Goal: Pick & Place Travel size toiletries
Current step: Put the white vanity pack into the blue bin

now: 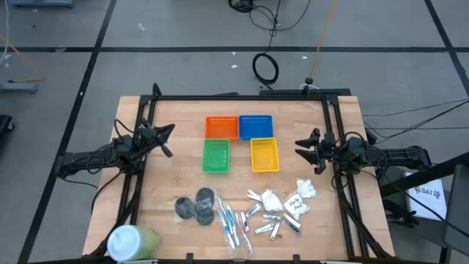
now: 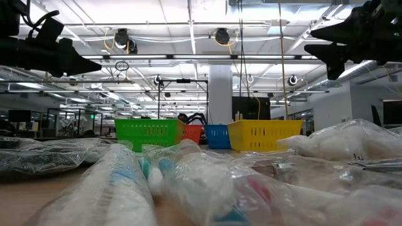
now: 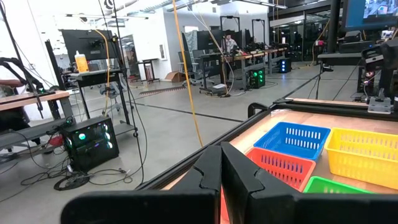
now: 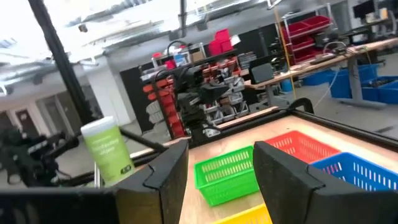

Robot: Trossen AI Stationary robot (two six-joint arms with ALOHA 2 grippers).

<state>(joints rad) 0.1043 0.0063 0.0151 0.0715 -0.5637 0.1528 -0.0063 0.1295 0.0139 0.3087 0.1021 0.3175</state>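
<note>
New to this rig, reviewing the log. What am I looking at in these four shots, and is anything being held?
Two dark robot arms work at a wooden table. One picture looks straight down, one looks level across the tabletop, and one sits on each wrist.

From above, the left pincer waits at the table's left side with fingers closed, as its wrist camera shows. The right pincer waits at the right side, fingers apart. Neither holds anything.

In the middle sit four small plastic baskets: orange, blue, green, yellow.

Along the near edge lie the toiletries: dark grey round discs, slim blue-pink-white toothbrushes, tiny silver metal clippers and small white puffy packets. A big white-and-green cylindrical tub lies at the left corner.
</note>
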